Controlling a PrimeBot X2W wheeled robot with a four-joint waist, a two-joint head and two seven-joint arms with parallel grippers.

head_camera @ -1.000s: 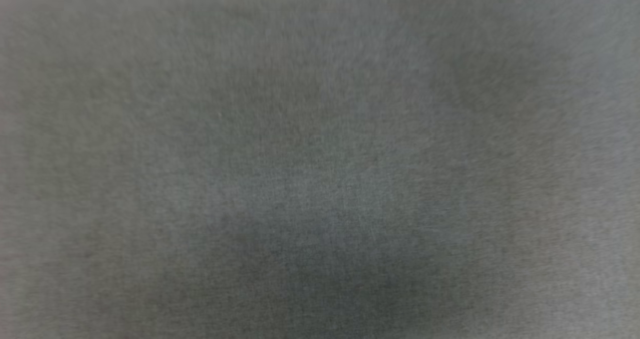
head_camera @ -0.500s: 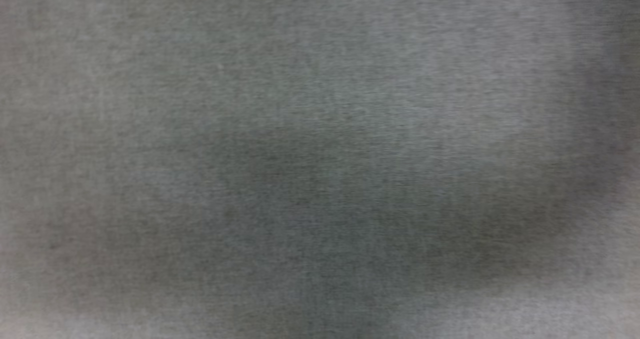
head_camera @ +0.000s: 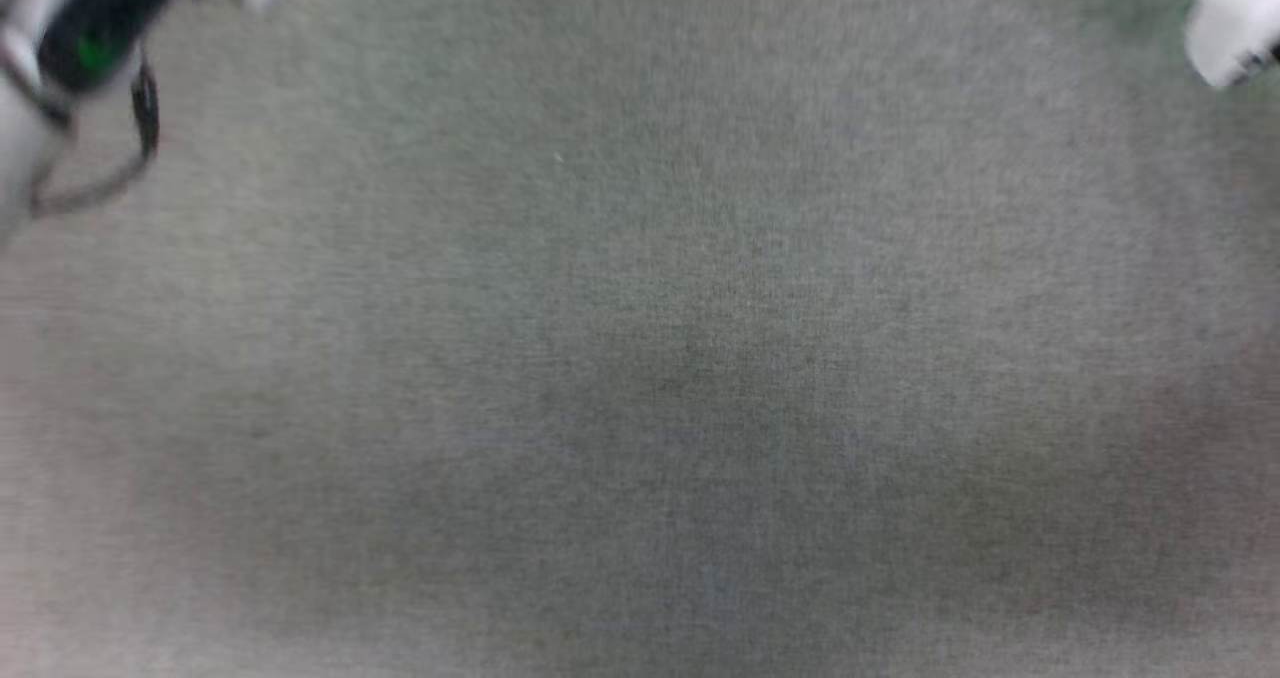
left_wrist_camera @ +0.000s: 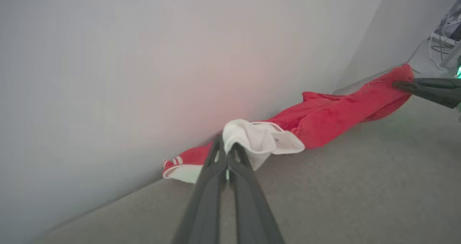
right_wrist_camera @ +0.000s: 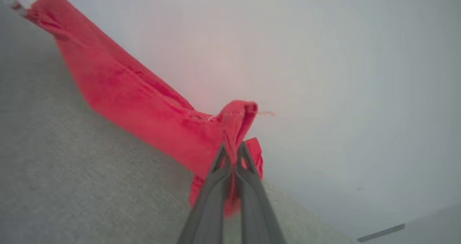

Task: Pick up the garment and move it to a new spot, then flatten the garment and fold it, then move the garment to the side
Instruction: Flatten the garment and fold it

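The garment (left_wrist_camera: 324, 116) is a red T-shirt with white sleeves and striped trim, stretched between my two grippers just over the grey cloth surface (left_wrist_camera: 360, 186), close to a pale wall. In the left wrist view my left gripper (left_wrist_camera: 227, 148) is shut on a white sleeve fold. At the far right of that view the right gripper's dark fingers (left_wrist_camera: 428, 87) pinch the red end. In the right wrist view my right gripper (right_wrist_camera: 234, 148) is shut on a bunched red edge of the garment (right_wrist_camera: 137, 93), which runs away to the upper left.
The head view is blurred: grey cloth surface (head_camera: 640, 358), part of my left arm with a cable (head_camera: 80, 48) at the top left corner and a white arm part (head_camera: 1235, 18) at the top right. A pale wall (left_wrist_camera: 144, 57) stands right behind the garment. Cables and equipment (left_wrist_camera: 443, 42) sit at the far right.
The head view has shifted over the grey surface; arm parts now show in its top corners where before there was only grey cloth.
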